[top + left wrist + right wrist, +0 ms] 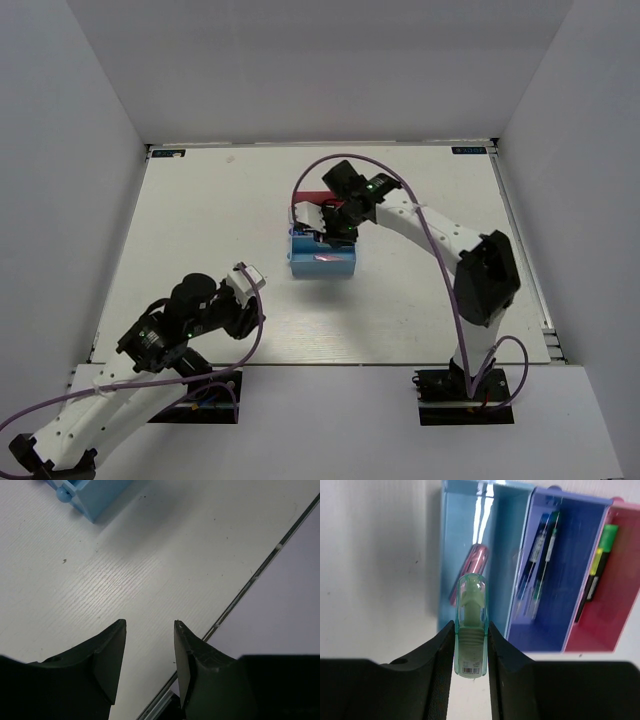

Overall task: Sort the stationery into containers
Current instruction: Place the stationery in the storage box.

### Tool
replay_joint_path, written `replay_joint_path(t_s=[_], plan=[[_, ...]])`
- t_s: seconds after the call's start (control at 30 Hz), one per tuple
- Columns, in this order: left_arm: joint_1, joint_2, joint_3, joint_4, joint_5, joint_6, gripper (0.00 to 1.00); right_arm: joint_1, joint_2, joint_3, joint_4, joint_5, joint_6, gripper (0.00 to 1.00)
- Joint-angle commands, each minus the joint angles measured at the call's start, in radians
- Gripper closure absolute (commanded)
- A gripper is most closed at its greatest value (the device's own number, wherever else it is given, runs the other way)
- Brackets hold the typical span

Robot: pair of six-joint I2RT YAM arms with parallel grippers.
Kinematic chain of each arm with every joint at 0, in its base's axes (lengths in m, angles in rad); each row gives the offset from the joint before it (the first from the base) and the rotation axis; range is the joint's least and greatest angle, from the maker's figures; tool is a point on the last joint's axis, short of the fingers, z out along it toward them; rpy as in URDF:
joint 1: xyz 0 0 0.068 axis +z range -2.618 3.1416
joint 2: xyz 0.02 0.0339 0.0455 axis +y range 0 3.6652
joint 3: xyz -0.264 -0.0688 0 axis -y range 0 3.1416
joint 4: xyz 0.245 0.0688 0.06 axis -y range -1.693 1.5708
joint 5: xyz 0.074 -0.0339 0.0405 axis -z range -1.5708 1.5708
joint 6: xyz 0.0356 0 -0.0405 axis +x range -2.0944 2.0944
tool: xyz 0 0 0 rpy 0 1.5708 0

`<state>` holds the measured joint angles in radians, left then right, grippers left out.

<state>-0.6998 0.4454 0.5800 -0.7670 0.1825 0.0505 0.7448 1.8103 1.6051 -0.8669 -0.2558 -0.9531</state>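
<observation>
My right gripper point(471, 645) is shut on a mint-green capsule piece point(471, 625) and holds it above the light blue tray point(457, 535). A pink capsule piece point(470, 570) lies in that tray. The dark blue tray point(580, 555) holds thin pens point(540, 555). The magenta-red tray point(615, 605) holds highlighters point(597, 565) with green and yellow caps. From above, the right gripper point(335, 228) hangs over the joined trays point(322, 264) at mid table. My left gripper point(150, 630) is open and empty over bare table, near the table's edge; it shows at the lower left point(245, 285) in the top view.
A corner of the light blue tray point(95, 497) shows at the top of the left wrist view. A metal edge strip point(260, 570) runs along the table's edge beside the white wall. White walls enclose the table point(200, 220) on three sides.
</observation>
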Motion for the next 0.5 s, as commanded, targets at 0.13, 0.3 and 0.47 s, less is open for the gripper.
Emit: replay_joint_path(t_s=[0.13, 0.3, 0.47], plan=[[0.000, -0.033, 0.004, -0.041, -0.014, -0.011, 0.46, 0.033, 0.132, 0.142, -0.043, 0.029, 0.008, 0.87], [0.000, -0.040, -0.006, -0.041, -0.015, -0.012, 0.46, 0.034, 0.178, 0.148, -0.035, 0.039, 0.034, 0.38], [0.000, -0.025, -0.009, -0.023, -0.014, -0.020, 0.46, 0.033, 0.141, 0.133, -0.008, 0.038, 0.074, 0.09]])
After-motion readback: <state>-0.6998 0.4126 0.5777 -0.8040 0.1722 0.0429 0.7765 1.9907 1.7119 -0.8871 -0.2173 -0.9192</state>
